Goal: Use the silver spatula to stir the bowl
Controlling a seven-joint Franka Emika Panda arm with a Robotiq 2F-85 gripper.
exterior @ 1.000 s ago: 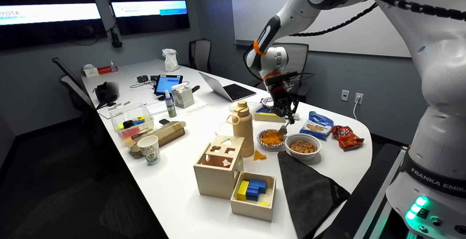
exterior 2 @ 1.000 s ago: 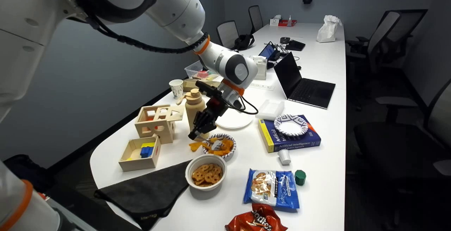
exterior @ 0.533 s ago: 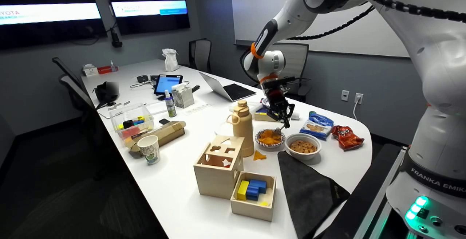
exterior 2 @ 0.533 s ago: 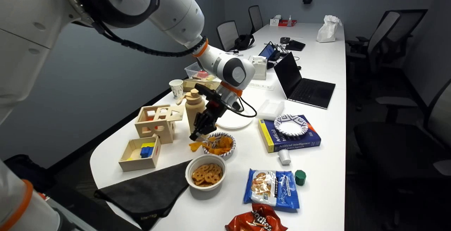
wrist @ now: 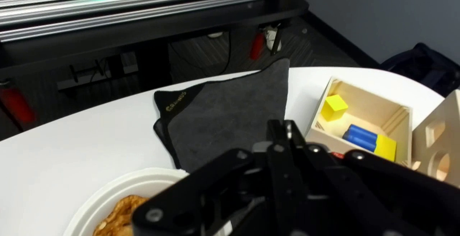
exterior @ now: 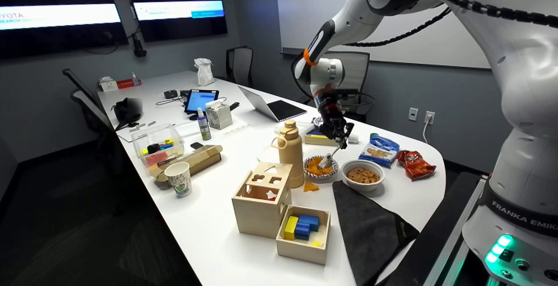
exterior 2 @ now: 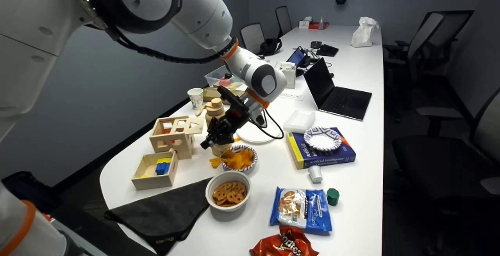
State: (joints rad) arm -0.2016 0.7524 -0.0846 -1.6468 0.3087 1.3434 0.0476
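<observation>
– Grey walls (exterior: 255, 28), two lit wall screens (exterior: 178, 11), long white surface (exterior: 205, 207) w/ rounded end. Where's the slim silver spatula (exterior: 325, 161), pls?

– Head's in the small round blue-&-white patterned bowl (exterior 2: 255, 158), amongst orange triangular chips (exterior 2: 241, 160); handle slants up out of it.

– & the black two-fingered hand (wrist: 282, 126)?

– Closed on the spatula's handle, above & to one side of that bowl; wrist view has the tips v. close tog.

– What else is nr?

– Bigger round white bowl (exterior: 363, 187) w/ brown pretzel-like crisps (exterior 2: 229, 193), just beside the patterned one; can't tell if they touch. Loose orange chip (exterior: 311, 186) on the surface, tall tan bottle (exterior: 290, 164) w/ loop handle nr it.

– & the rest?

– Black cloth (exterior: 366, 233) w/ small lettering by the white bowl, open-topped pale-wood box (exterior: 301, 251) w/ blue & yellow blocks (exterior: 303, 230), shiny blue-&-white snack bag (exterior 2: 302, 209) & crumpled red snack bag (exterior 2: 285, 244) nr it.
</observation>
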